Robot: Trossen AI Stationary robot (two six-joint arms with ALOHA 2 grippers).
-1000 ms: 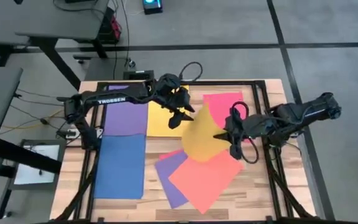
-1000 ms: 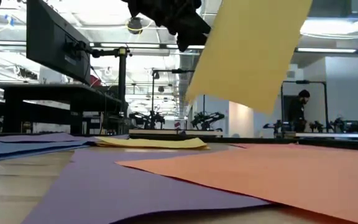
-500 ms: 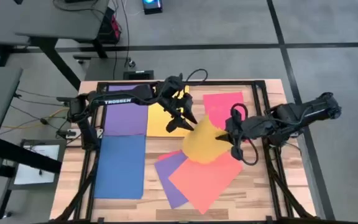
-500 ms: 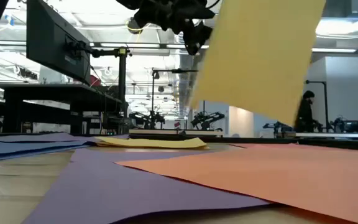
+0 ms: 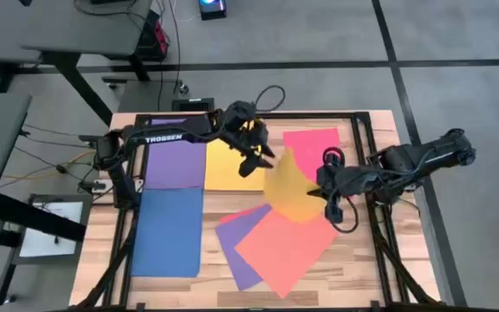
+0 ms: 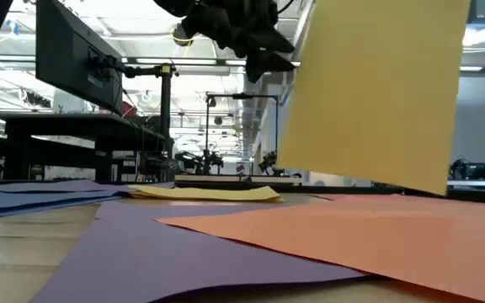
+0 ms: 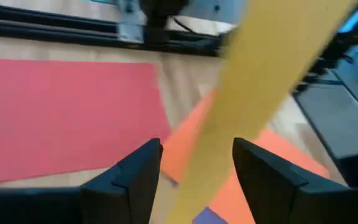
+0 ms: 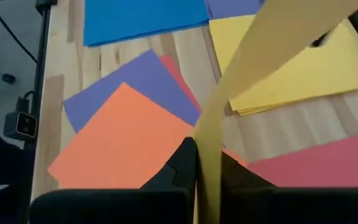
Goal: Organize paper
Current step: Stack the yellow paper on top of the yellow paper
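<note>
A yellow sheet (image 5: 291, 184) stands almost on edge above the table's middle, with my right gripper (image 5: 322, 185) shut on its right side. My left gripper (image 5: 255, 159) is open at the sheet's far-left edge; in the left wrist view the yellow sheet (image 7: 241, 106) runs through the gap between its fingers, and I cannot tell whether they touch it. Lying flat on the table are a purple sheet (image 5: 176, 163), a yellow stack (image 5: 229, 165), a blue sheet (image 5: 167, 230), a red-pink sheet (image 5: 313, 141), an orange-coral sheet (image 5: 284, 250) and a second purple sheet (image 5: 239, 243). My right gripper pinches the yellow sheet between its two fingers at the sheet's right edge (image 8: 207, 155). The fingers reach it from the table's right side. The sheet is lifted clear of the table and tilted, its lower edge (image 6: 369, 178) hanging above the orange-coral sheet.
The black frame rails (image 5: 360, 139) run along the table's edges. The second purple sheet and a red one (image 8: 178, 74) lie askew and overlapped under the orange-coral sheet. Bare wood (image 5: 215, 206) shows between the yellow stack and the askew pile.
The held yellow sheet has swung more upright, looking narrower from above, and its lower edge has dropped closer to the orange-coral sheet. My left gripper has stayed open near the sheet's far-left edge, shifting only slightly. My right gripper has kept its hold.
</note>
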